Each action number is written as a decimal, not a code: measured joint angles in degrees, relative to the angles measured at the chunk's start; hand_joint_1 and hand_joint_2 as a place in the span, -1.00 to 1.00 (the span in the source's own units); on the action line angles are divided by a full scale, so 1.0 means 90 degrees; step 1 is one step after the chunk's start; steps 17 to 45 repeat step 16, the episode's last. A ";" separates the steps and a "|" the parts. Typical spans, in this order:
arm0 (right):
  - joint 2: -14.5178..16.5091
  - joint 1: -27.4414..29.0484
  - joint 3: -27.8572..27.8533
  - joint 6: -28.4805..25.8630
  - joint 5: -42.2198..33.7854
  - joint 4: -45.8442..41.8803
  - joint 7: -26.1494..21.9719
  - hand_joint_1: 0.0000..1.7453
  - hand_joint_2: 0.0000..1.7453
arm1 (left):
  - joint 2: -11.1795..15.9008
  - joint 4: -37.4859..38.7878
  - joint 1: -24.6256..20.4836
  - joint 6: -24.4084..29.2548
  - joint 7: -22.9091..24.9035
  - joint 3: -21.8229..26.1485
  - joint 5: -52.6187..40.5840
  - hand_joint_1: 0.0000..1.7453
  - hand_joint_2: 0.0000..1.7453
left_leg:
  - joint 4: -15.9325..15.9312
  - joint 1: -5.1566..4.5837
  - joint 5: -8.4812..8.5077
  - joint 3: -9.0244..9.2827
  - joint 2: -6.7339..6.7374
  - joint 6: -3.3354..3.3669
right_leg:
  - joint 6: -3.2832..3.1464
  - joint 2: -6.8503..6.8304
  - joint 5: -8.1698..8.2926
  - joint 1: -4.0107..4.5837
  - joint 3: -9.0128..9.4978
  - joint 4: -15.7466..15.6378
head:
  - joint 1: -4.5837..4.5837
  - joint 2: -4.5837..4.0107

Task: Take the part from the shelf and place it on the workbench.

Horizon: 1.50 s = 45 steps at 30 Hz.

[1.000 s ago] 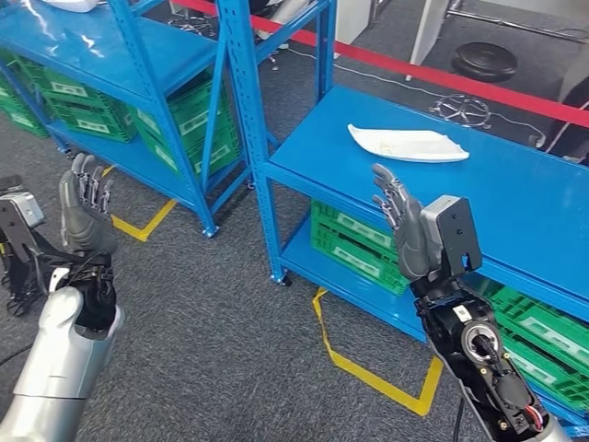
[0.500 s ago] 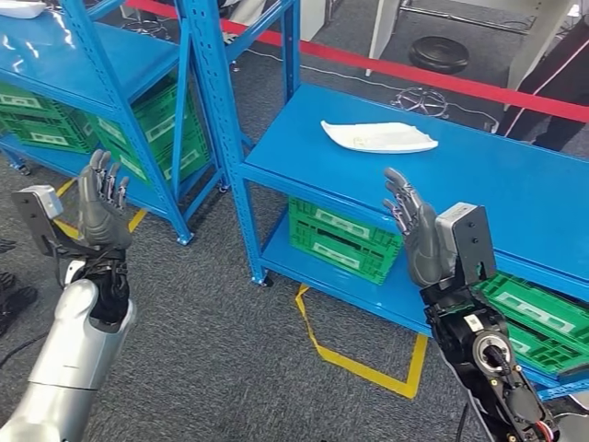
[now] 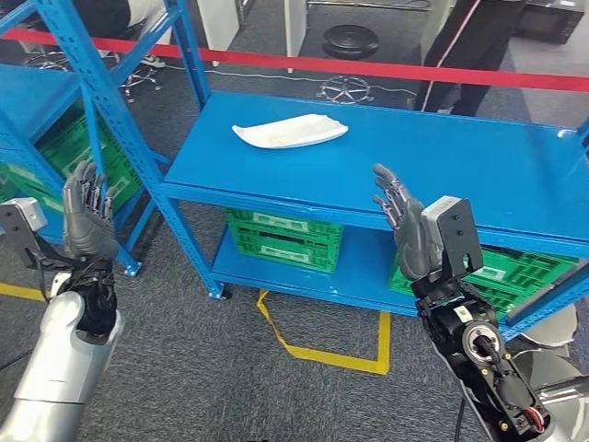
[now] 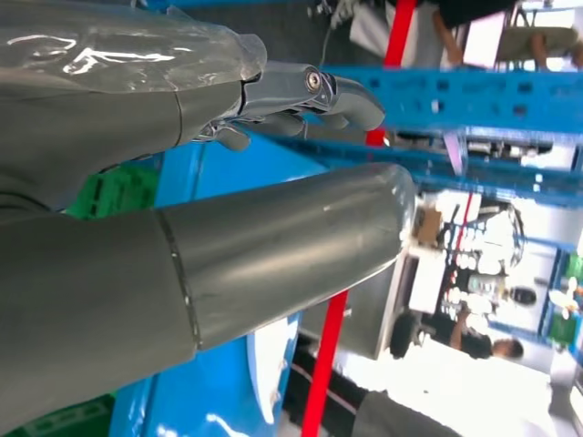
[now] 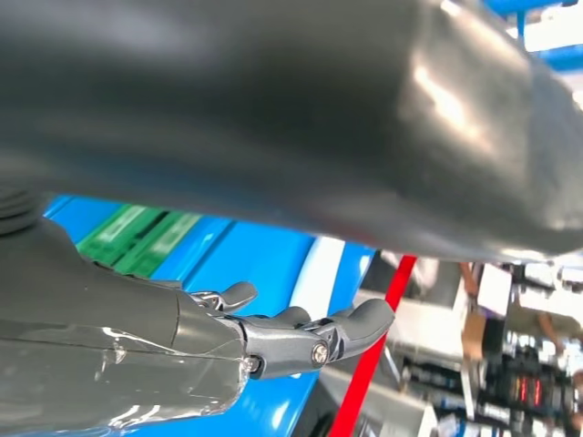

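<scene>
The part is a long flat white piece lying on the top board of the low blue shelf, toward its far left. My right hand is raised in front of the shelf's front edge, fingers spread, holding nothing, well short of the part. My left hand is up at the left beside a shelf post, fingers apart and empty. In the left wrist view the left hand stretches out with the white part beyond it. The right wrist view has the right hand's fingers extended near the part.
Green crates sit on the lower board, more at the right. A taller blue rack stands at the left. Red barrier tape runs behind the shelf, with a person beyond it. Yellow lines mark the grey floor.
The whole picture has shifted left as the camera turned right, so the shelf with the part now lies more squarely ahead. Both hands stay raised and empty.
</scene>
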 joint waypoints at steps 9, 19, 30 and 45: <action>-0.0002 -0.0046 -0.0016 0.0000 0.0021 -0.0001 0.0016 -1.00 -1.00 | -0.0004 -0.0054 -0.0102 -0.0053 0.0072 0.0000 -0.0002 -1.00 -1.00 | -0.1151 0.0049 0.0395 0.0535 0.0027 0.0229 | 0.0284 -0.0187 -0.0424 0.0008 -0.0472 0.0748 | 0.0112 0.0000; 0.0000 -0.0060 -0.0006 -0.0098 0.0116 0.0023 0.0059 -1.00 -1.00 | -0.0002 -0.0055 -0.0123 -0.0073 0.0052 0.0000 0.0013 -1.00 -1.00 | -0.1130 0.0057 0.0345 0.0574 0.0248 0.0196 | 0.0394 -0.0497 -0.0333 -0.0104 -0.0477 0.1033 | 0.0307 0.0001; 0.0000 -0.0060 -0.0006 -0.0098 0.0116 0.0023 0.0059 -1.00 -1.00 | -0.0002 -0.0055 -0.0123 -0.0073 0.0052 0.0000 0.0013 -1.00 -1.00 | -0.1130 0.0057 0.0345 0.0574 0.0248 0.0196 | 0.0394 -0.0497 -0.0333 -0.0104 -0.0477 0.1033 | 0.0307 0.0001; 0.0000 -0.0060 -0.0006 -0.0098 0.0116 0.0023 0.0059 -1.00 -1.00 | -0.0002 -0.0055 -0.0123 -0.0073 0.0052 0.0000 0.0013 -1.00 -1.00 | -0.1130 0.0057 0.0345 0.0574 0.0248 0.0196 | 0.0394 -0.0497 -0.0333 -0.0104 -0.0477 0.1033 | 0.0307 0.0001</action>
